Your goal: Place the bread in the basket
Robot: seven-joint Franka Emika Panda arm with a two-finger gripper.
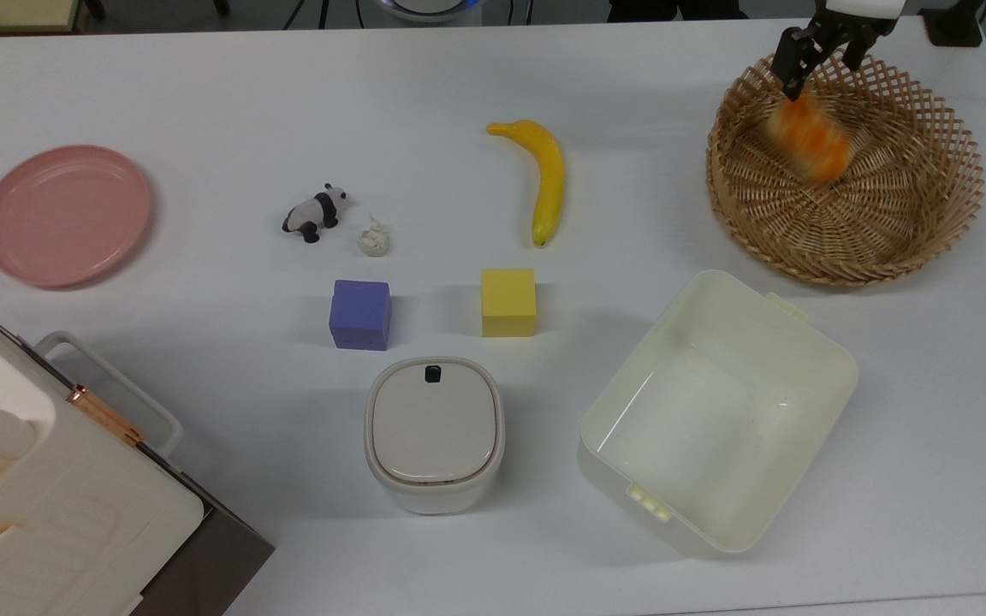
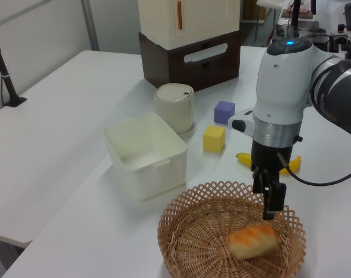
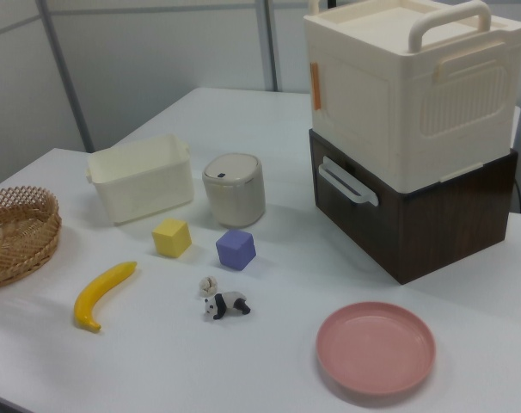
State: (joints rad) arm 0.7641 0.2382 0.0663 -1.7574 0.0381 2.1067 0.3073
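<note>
On a white desk (image 1: 202,85), from the top view's left: a pink plate (image 1: 65,214), a yellow banana (image 1: 547,178) at centre, and a cream tub (image 1: 827,359) at lower right. At the upper right, the bread (image 1: 810,141) sits blurred inside the wicker basket (image 1: 955,197). Above its rim the gripper (image 1: 827,53) hangs, fingers (image 2: 267,200) apart, holding nothing; no writing is readable.
</note>
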